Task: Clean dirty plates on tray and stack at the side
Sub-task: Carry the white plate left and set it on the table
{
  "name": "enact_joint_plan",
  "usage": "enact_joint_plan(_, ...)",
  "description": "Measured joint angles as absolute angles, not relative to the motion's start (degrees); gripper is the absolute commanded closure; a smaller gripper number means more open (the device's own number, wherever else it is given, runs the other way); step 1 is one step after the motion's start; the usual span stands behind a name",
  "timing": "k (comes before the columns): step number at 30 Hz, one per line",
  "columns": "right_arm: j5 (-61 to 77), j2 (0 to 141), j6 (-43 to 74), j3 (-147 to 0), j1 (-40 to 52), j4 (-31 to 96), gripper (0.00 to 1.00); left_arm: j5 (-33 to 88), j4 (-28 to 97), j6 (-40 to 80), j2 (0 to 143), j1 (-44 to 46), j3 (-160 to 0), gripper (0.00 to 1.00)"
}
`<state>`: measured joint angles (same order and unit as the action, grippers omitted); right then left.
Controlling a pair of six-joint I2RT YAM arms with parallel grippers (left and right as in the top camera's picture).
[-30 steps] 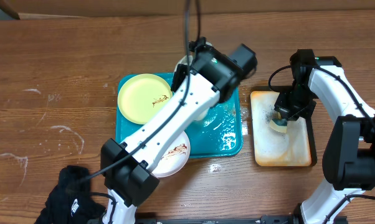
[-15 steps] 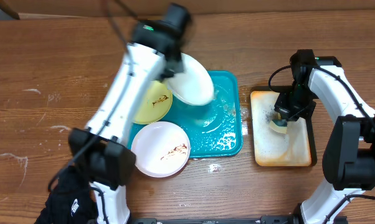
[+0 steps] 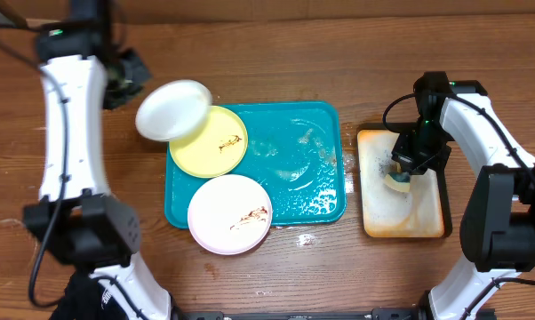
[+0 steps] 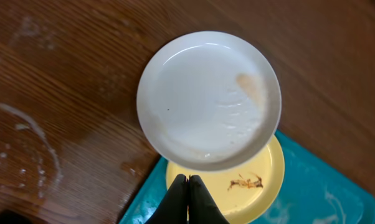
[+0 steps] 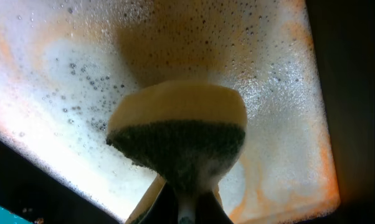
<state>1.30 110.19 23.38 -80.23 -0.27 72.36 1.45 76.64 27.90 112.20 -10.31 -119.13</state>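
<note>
left claw point(image 4: 187, 186) is shut near white plate point(image 4: 209, 99); right claw point(image 5: 187, 208) squeezes sponge point(image 5: 178, 127), perhaps touching suds point(image 5: 69, 87)

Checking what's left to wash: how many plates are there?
3: white plate near the left gripper, yellow plate on the tray, second white plate overhanging its near edge.

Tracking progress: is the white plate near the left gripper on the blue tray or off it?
Off: the white plate, near the left end effector, is mostly over the table.
</note>
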Motion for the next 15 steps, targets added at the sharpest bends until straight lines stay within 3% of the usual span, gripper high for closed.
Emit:
enact_joint_plan(10,3.2,110.2,22.7,-80.2,-0.3,72.7,0.96,3.1,72.0,20.7,103.5,-21.5,-106.2,0.96)
enact_joint_plan(12,3.5,110.2,22.6,-80.2,-0.3,72.6,0.96,4.4,70.7,19.2,103.5,-21.4,-103.2,0.82)
enact_joint_plan(13,3.7,110.2,22.5,-80.2,-0.3,72.6,0.96,5.5,69.3,18.2,103.5,-21.4,-101.0,0.61)
enact_joint_plan(14,3.7,110.2,22.5,-80.2,-0.3,72.7,0.96,6.5,68.2,17.8,103.5,-21.4,-99.2,0.30)
enact_joint_plan(15,3.7,110.2,22.4,-80.2,-0.3,72.7,0.96,7.8,66.0,17.5,103.5,-21.4,-96.8,0.16)
